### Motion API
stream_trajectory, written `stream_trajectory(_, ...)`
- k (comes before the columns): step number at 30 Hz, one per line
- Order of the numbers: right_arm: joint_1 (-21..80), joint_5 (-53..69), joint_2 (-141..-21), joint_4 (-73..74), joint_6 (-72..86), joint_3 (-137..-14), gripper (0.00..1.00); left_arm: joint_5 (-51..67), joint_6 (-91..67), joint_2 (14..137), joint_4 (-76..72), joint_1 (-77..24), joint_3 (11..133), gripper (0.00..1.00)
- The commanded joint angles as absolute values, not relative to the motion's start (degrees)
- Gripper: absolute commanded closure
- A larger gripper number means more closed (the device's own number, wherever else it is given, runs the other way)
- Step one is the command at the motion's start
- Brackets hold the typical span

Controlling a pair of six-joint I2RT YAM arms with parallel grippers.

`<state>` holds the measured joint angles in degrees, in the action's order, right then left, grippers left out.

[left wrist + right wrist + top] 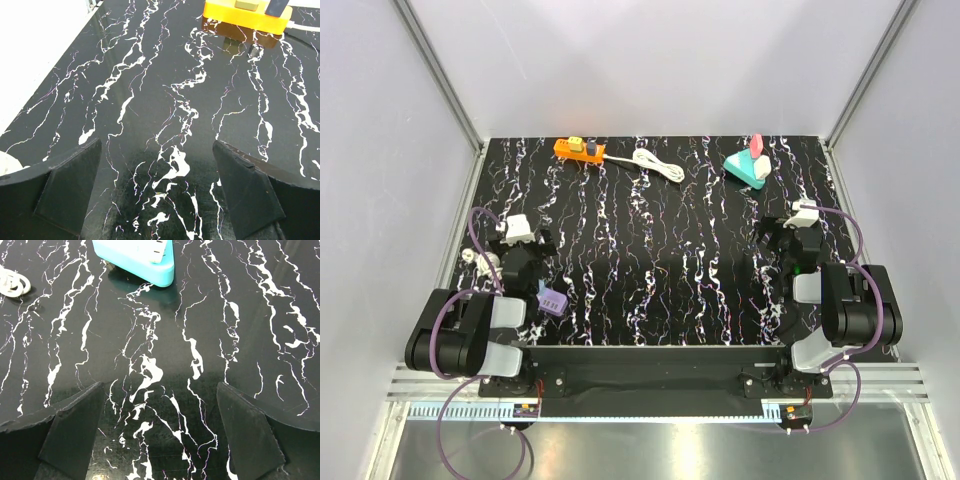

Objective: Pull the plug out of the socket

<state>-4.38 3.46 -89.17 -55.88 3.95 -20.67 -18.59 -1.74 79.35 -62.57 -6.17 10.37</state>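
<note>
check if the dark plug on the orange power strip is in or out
In. The dark plug stands upright, seated on the top face of the orange power strip. The top view shows it there too.

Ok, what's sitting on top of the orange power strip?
Two plugs stand on the orange power strip: a pale plug and a dark plug. Their pins are hidden inside it.

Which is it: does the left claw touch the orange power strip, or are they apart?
Apart. The left wrist view shows the open left claw with a wide stretch of bare table between it and the orange power strip.
</note>
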Motion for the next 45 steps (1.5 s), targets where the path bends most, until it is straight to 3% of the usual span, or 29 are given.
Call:
stream_trajectory(1, -4.4, 1.6, -88.7, -58.1, 1.7, -22.1, 0.0, -21.2, -0.6, 78.8, -67.6, -6.1, 11.7, 0.01)
stream_trajectory(5, -4.4, 1.4, -88.6, -58.2, 1.6, -22.1, 0.0, -20.4, -0.4, 71.2, -62.4, -6.1, 11.9, 0.01)
stream_trajectory(9, -4.2, 0.8, -87.7, -58.4, 1.8, -21.9, 0.0, -20.9, -2.1, 58.9, -43.7, -6.2, 17.1, 0.01)
stream_trajectory(12, -1.2, -1.7, -82.5, -49.3, 0.4, -26.1, 0.01, -25.3, -9.8, 51.2, -28.9, -6.2, 23.8, 0.01)
stream_trajectory(15, 1.5, -5.5, -76.8, -27.5, 6.2, -35.7, 0.0, -33.5, -22.4, 48.6, -5.7, -6.2, 34.7, 0.01)
stream_trajectory(16, 1.9, -3.8, -75.7, -18.4, 10.2, -37.8, 0.0, -34.9, -24.2, 48.6, -0.8, -6.2, 37.1, 0.01)
stream_trajectory(19, 1.9, 8.4, -71.6, -13.6, 15.3, -39.5, 0.0, -33.3, -27.9, 47.6, 11.4, -6.2, 42.7, 0.01)
stream_trajectory(23, 1.9, 17.9, -64.6, -18.2, 23.7, -35.2, 0.0, -27.9, -30.3, 39.8, 17.6, -6.2, 43.3, 0.01)
stream_trajectory(27, 3.9, 36.0, -69.8, -25.9, 29.4, -36.3, 0.0, -23.7, -33.8, 29.2, 19.9, -6.2, 39.0, 0.01)
stream_trajectory(30, 11.6, 39.8, -73.3, -29.4, 29.0, -36.6, 0.0, -21.3, -34.5, 22.8, 21.7, -6.1, 37.4, 0.01)
stream_trajectory(37, 35.0, 28.1, -78.6, -28.0, 18.6, -39.5, 0.01, -13.9, -33.3, 24.8, 30.9, -6.1, 43.1, 0.01)
stream_trajectory(45, 55.3, 15.3, -100.3, -25.2, 8.5, -55.3, 0.0, -9.8, -36.5, 31.1, 41.2, -6.1, 47.3, 0.01)
